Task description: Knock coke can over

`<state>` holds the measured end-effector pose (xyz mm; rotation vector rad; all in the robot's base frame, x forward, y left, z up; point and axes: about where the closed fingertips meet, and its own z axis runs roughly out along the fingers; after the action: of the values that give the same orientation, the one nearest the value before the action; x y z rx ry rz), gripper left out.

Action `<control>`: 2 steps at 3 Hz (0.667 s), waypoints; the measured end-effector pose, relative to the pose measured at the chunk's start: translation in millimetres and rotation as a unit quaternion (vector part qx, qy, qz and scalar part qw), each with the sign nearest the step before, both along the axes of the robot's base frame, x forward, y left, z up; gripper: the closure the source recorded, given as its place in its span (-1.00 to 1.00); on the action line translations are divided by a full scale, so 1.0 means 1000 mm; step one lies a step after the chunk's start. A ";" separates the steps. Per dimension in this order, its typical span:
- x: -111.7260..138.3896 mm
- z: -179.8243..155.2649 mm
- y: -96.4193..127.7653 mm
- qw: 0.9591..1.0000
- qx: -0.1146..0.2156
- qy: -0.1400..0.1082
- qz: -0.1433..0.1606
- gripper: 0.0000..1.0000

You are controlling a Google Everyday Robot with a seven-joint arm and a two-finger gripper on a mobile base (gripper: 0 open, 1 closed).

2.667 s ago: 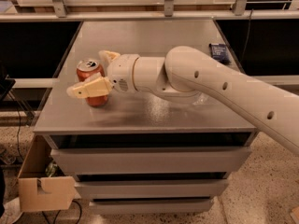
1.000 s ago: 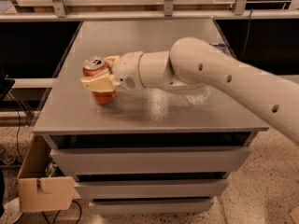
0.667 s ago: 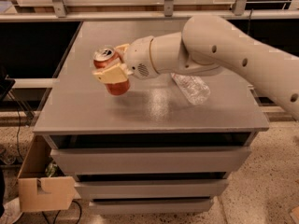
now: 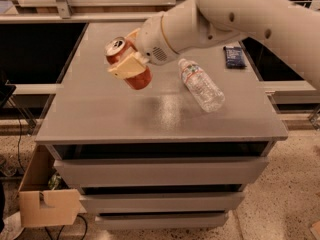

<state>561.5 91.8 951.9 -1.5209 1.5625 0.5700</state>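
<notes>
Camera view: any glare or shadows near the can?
Camera view: broad pale glare on the tabletop just left of the water bottle's lower end, right of the coke can; the gripper, over the tabletop's upper left, holds that can tilted in even light; no hard shadow shows under it.

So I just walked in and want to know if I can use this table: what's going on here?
The robot arm's hand grips the coke can over the grey table, holding it tilted with its silver top leaning away from the arm. A clear water bottle lies on its side beside it, and a dark blue packet sits further back. The can is not yet lying down.
</notes>
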 end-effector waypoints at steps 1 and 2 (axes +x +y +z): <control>-0.005 -0.007 0.019 0.995 -0.096 -0.011 0.034 1.00; -0.009 -0.028 0.043 0.978 -0.188 -0.018 0.089 1.00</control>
<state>552.6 135.2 923.5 -1.9597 1.5766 0.3527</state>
